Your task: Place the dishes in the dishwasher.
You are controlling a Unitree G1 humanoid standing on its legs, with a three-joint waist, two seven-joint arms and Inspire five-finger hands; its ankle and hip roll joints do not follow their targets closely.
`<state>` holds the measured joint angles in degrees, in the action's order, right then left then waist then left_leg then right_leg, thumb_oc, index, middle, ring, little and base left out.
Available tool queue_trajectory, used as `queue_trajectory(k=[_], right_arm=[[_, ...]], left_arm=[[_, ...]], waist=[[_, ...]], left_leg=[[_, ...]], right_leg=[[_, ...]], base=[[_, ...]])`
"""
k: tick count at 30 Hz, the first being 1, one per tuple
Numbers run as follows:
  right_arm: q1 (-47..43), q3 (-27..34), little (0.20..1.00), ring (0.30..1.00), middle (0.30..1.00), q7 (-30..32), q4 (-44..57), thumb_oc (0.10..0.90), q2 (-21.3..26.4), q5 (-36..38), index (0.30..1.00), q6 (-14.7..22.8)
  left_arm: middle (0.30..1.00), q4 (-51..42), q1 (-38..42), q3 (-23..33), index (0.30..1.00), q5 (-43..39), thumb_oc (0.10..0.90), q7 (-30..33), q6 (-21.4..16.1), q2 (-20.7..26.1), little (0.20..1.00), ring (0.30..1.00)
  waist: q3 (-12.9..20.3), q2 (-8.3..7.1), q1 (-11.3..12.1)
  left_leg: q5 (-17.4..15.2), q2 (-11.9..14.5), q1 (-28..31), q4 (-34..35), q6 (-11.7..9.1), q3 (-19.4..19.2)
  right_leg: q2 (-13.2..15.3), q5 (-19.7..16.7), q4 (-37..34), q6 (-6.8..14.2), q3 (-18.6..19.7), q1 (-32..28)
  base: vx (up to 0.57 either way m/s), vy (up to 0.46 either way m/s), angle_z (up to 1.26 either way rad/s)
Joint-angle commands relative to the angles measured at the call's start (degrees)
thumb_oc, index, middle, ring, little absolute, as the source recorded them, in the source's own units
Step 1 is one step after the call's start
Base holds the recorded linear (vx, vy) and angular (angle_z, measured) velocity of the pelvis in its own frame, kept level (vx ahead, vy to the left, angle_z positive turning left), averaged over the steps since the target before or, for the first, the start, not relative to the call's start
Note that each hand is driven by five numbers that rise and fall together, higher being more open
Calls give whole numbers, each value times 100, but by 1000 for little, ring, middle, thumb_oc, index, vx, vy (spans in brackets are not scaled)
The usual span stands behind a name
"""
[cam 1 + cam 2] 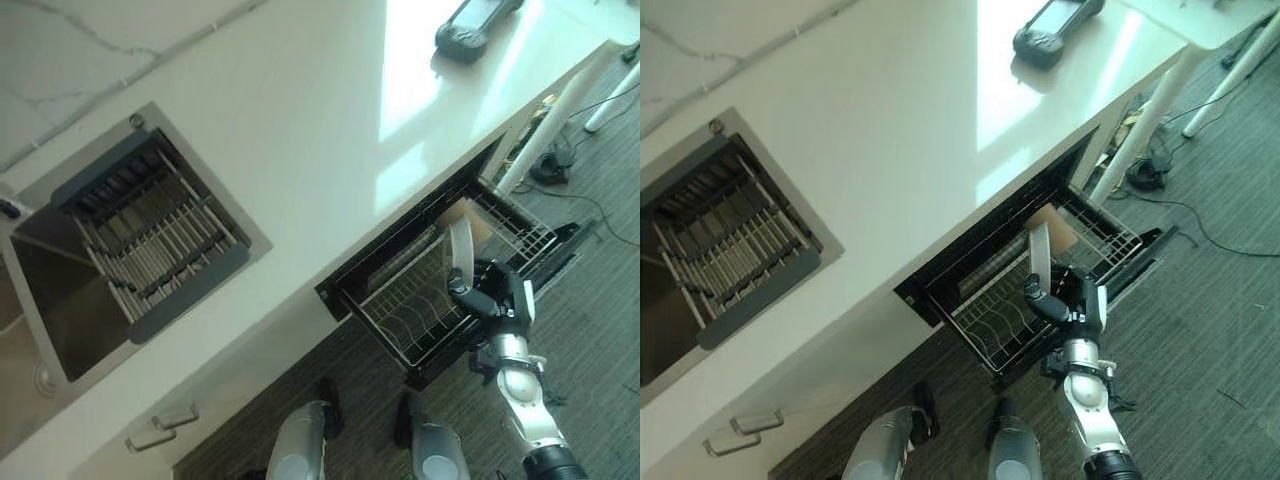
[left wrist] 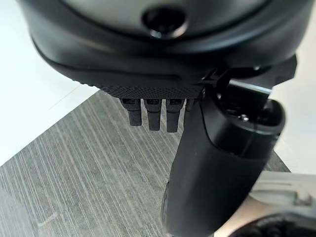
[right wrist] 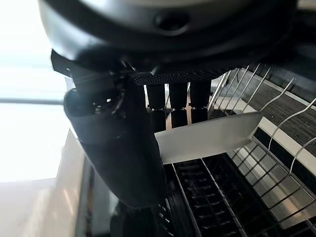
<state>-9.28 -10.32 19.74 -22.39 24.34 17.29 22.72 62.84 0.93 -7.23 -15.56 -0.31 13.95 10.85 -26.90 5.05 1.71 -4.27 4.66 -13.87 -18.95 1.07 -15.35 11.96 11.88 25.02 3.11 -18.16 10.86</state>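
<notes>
- Plate (image 1: 461, 250) stands on edge over the dishwasher rack (image 1: 415, 300), pinched by the right hand (image 1: 492, 296), whose thumb and fingers are curled round its lower rim.
- Relative to the rack, the plate sits above the wire basket's middle, reaching toward the back edge by the counter, and tilts slightly rather than standing fully upright.
- In the right wrist view the plate (image 3: 210, 137) shows as a pale slab between thumb and fingers, with the rack's wire tines (image 3: 276, 108) just beyond it.
- To do this step well, the robot should probably line the plate's rim up with a gap between two tines, lower it until the wires bear it, and only then loosen the grip.
- A crooked entry could jam the rim against a tine or let the plate tip flat.
- Left hand (image 2: 153, 113) hangs well away from the rack over the carpeted floor (image 2: 89, 168), fingers relaxed and holding nothing.
</notes>
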Motion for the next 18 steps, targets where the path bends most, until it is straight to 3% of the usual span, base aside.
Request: queue_trajectory(k=[1, 10, 15, 18], right_arm=[[-365, -28, 300, 300, 300, 261, 647, 400, 0, -866, 300, 597], [-1025, -317, 300, 300, 300, 774, 468, 400, 424, -2096, 300, -156], [-1387, -646, 300, 300, 300, 568, 369, 400, 567, -2740, 300, -1289], [-1603, -877, 300, 300, 300, 770, 58, 400, 576, -2814, 300, -1751]], left_arm=[[900, 169, -160, -143, 900, -109, 800, 7, 87, 182, 900, 900], [900, 252, -85, -168, 900, -81, 800, -114, 46, 253, 900, 900], [900, 191, -3, -159, 900, -79, 800, -156, 148, 362, 900, 900], [900, 158, 64, -210, 900, -83, 800, -167, 216, 443, 900, 900]], waist=[[75, -133, 134], [-256, -148, 303], [-290, -173, 360], [-290, -199, 431]], left_leg=[[-770, -175, 657, 176, 88, 342], [-613, -238, 476, 176, 111, 505], [-618, -234, 356, 114, 123, 559], [-635, -222, 311, 84, 144, 596]], right_leg=[[58, 325, 86, -36, -394, -307], [144, 445, 573, -134, -421, -21], [146, 471, 675, -145, -386, 87], [135, 452, 668, -138, -399, 98]], base=[[-39, -13, 12], [-24, -14, 11], [-5, 1, 4], [7, -15, 5]])
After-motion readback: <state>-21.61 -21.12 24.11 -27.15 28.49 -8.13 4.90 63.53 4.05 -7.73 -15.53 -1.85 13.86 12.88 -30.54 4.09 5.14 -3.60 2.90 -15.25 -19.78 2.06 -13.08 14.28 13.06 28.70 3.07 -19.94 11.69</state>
